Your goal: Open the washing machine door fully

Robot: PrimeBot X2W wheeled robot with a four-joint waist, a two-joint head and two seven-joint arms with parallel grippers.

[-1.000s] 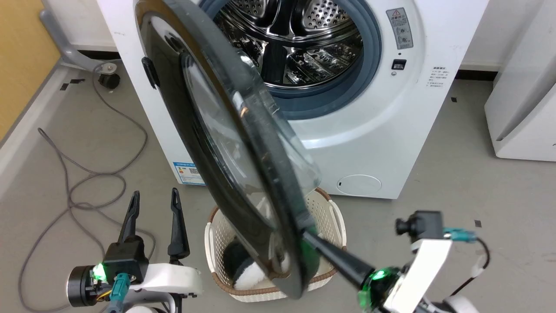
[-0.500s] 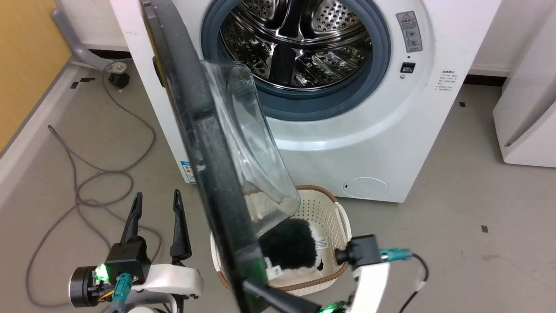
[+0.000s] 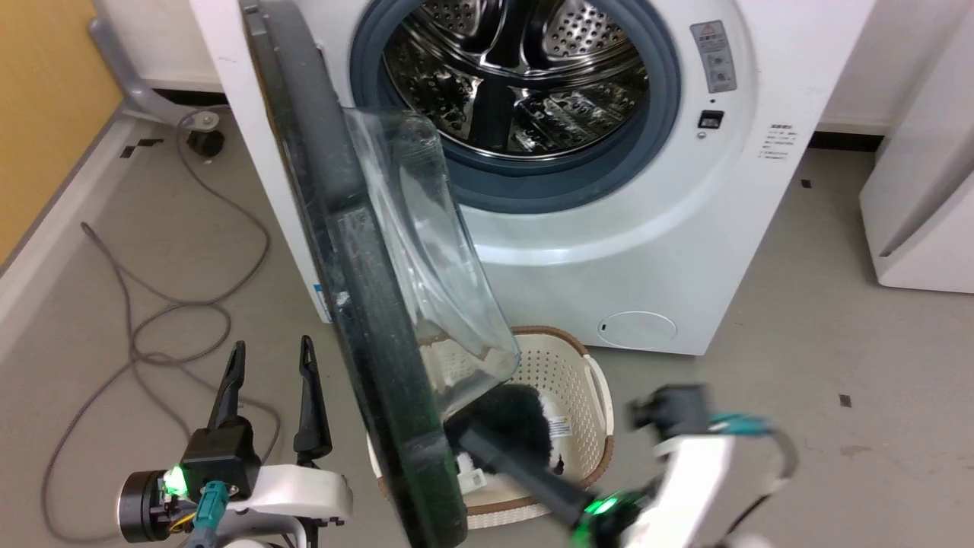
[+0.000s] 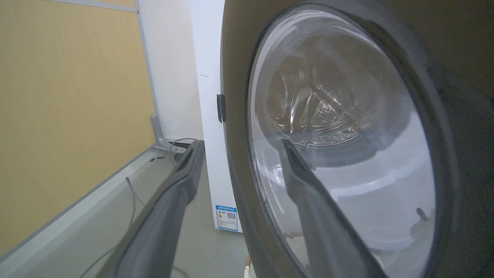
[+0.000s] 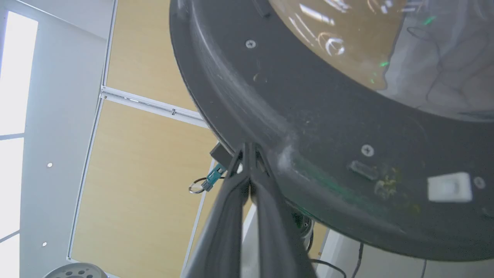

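The white washing machine [image 3: 685, 228] stands with its steel drum [image 3: 517, 76] exposed. The washing machine door [image 3: 342, 228] swings out to the left and appears nearly edge-on, its clear glass bowl [image 3: 434, 259] bulging toward the drum. My right gripper [image 3: 460, 432] is shut, its tips against the inner side of the door's lower rim [image 5: 328, 116]; the tips [image 5: 247, 148] meet at that rim. My left gripper [image 3: 271, 344] is open and holds nothing, low at the left of the door. In the left wrist view it [image 4: 239, 146] faces the door's outer face [image 4: 347, 116].
A white perforated basket [image 3: 586, 380] with a black-and-white fluffy item sits on the floor under the door. A grey cable [image 3: 152, 304] loops over the floor at left. A white appliance [image 3: 913, 152] stands at right, a yellow wall panel [image 3: 46, 91] at far left.
The door has swung from slanted across the drum to nearly edge-on. My right gripper has gone from the door's bottom edge to its inner side. The left gripper has stayed put.
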